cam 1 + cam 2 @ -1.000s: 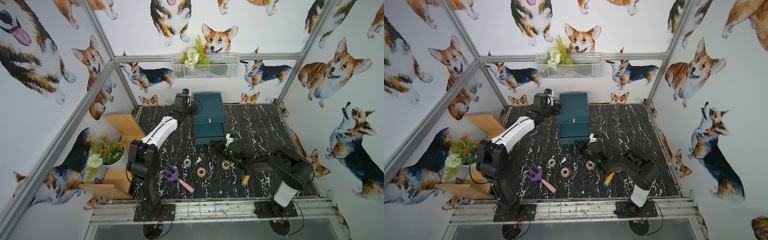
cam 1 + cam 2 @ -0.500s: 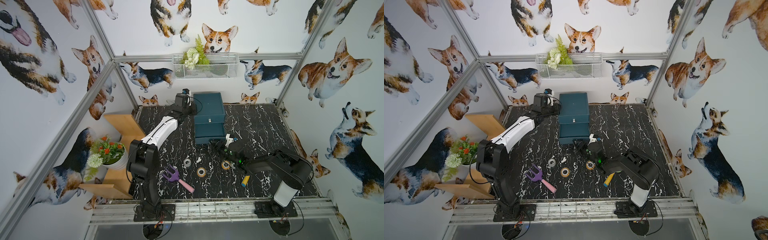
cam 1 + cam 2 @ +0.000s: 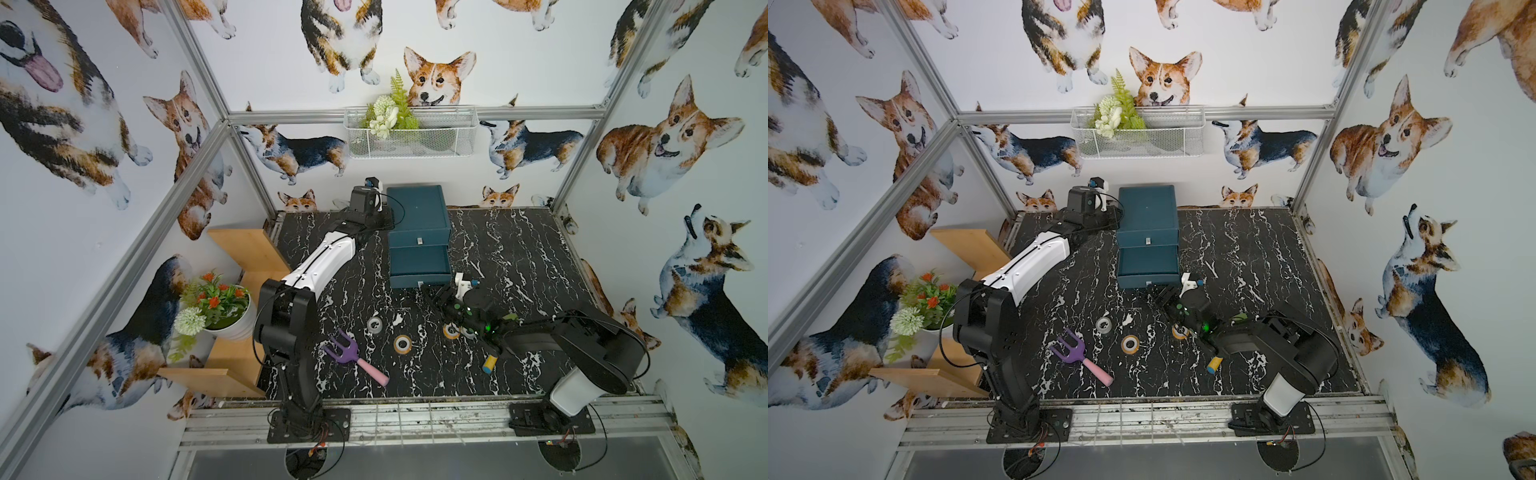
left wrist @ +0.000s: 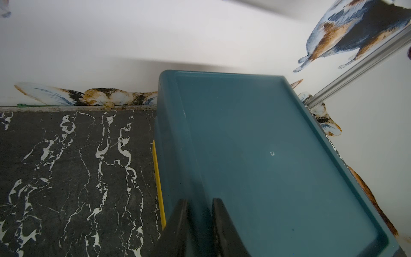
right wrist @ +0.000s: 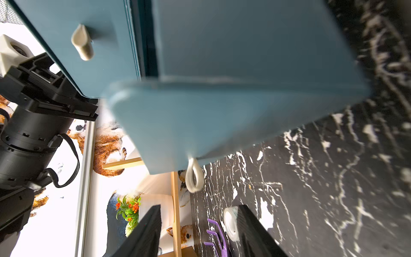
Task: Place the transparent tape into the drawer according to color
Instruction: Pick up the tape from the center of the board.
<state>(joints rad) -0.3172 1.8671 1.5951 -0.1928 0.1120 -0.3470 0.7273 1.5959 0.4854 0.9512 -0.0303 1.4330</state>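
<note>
I am holding my right gripper (image 5: pixel 199 209) part open and empty just off the open drawer's (image 3: pixel 419 266) loop handle (image 5: pixel 194 175), while the tape rolls (image 3: pixel 376 325) are lying flat on the table (image 3: pixel 519 257) behind it, the orange roll (image 3: pixel 450 331) nearest, well apart from my closed left gripper (image 4: pixel 198 207).

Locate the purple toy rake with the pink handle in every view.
In both top views: the purple toy rake lies on the black marble tabletop, near its front edge.
Left wrist: not in it.
Right wrist: only its tines, beside a clear tape roll.
Shared landmark: the teal drawer cabinet, in all four.
</note>
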